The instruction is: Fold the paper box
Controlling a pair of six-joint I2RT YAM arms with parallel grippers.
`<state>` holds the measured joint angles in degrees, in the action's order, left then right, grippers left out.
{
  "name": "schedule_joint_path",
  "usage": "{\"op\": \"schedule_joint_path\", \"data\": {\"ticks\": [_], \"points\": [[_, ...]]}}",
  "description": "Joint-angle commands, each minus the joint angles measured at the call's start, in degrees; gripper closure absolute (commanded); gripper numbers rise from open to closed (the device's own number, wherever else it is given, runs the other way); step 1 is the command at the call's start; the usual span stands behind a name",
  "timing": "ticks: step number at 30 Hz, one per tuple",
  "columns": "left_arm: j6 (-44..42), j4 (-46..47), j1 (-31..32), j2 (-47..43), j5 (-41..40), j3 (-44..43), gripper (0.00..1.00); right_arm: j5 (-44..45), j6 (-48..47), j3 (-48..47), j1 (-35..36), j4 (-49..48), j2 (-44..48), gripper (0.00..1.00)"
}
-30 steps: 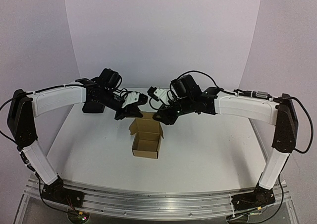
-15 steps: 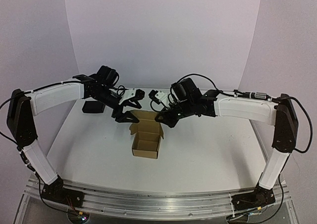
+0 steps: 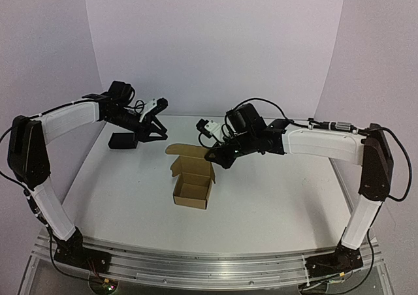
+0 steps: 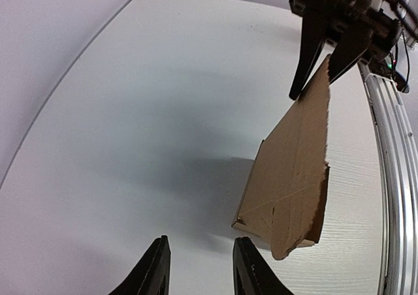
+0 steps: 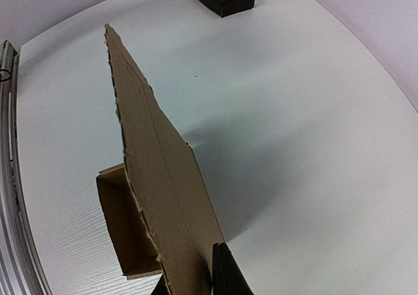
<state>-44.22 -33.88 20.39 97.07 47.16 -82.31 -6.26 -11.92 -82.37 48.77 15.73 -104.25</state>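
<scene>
Paper box (image 3: 192, 189) sits open-topped at the middle of the table (image 3: 281, 197), with its lid flap (image 3: 188, 152) raised along the far side. The right gripper (image 3: 216, 155) is clamped on the right end of that flap. Farther back on the left, the left gripper (image 3: 154, 132) hovers with fingers parted and empty, apart from the box and near a black block (image 3: 123, 141).

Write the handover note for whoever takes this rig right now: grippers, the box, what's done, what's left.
Left gripper: open, empty, clear of the box, near the black block.
Right gripper: shut on the raised lid flap of the paper box.
Box: mid-table, upright, top open.
Done: base and side walls formed.
Left: fold the lid down and probably tuck it in.
</scene>
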Motion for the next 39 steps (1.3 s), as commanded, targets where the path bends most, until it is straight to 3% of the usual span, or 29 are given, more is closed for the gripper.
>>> {"op": "schedule_joint_path", "data": {"ticks": [1,9,25,29,35,39], "points": [[0.05,1.60,2.26,2.46,-4.56,0.97,0.67,-1.03,0.76,-0.14,0.06,-2.12,2.72,0.87],[-3.12,-3.08,5.08,1.00,-2.02,3.52,0.77,1.97,6.29,-0.81,0.01,-3.19,1.84,0.88],[2.71,0.47,9.96,1.71,-2.44,3.55,0.81,5.05,9.91,0.60,1.84,-6.85,1.60,0.89],[-2.61,-4.58,8.32,0.99,-0.85,2.17,0.82,6.26,7.63,1.73,1.83,-7.20,2.49,0.89],[-19.86,-21.24,1.30,1.47,10.25,-2.82,0.76,6.26,5.69,2.05,1.81,-7.27,3.17,0.89],[-20.58,-16.54,-0.46,1.60,7.71,2.00,0.78,6.26,5.59,2.44,1.80,-7.26,3.52,0.89]]}}
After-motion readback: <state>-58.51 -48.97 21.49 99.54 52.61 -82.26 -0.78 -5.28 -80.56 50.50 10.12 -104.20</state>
